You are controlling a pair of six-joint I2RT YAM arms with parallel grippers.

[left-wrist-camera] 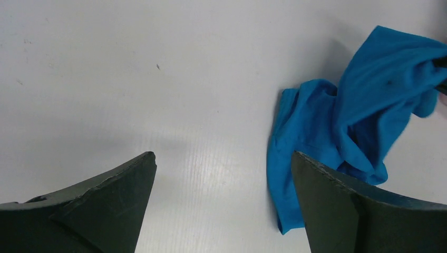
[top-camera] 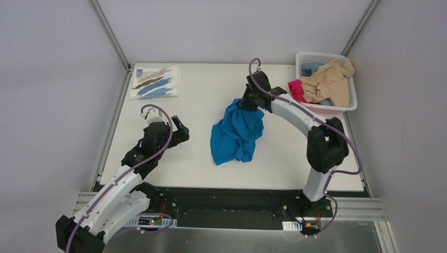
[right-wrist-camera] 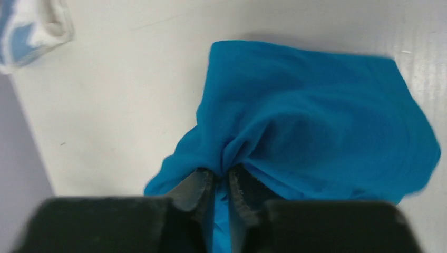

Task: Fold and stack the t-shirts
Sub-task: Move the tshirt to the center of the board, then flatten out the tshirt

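Observation:
A bright blue t-shirt [top-camera: 235, 134] hangs crumpled in the middle of the table, its lower part resting on the surface. My right gripper [top-camera: 246, 101] is shut on its top edge and holds it up; the right wrist view shows blue cloth [right-wrist-camera: 316, 132] pinched between the jaws of that gripper [right-wrist-camera: 221, 174]. My left gripper [top-camera: 179, 132] is open and empty, left of the shirt, well above the table; the shirt [left-wrist-camera: 348, 121] lies ahead to its right, past its open fingertips [left-wrist-camera: 224, 161]. A folded white shirt with brown and blue brushstrokes [top-camera: 155, 81] lies at the back left.
A white mesh basket [top-camera: 352, 100] at the back right holds beige [top-camera: 329, 81], pink [top-camera: 297, 89] and pale-blue [top-camera: 310, 67] shirts. The table [top-camera: 200, 95] has metal rails along its left and right edges and grey walls around it.

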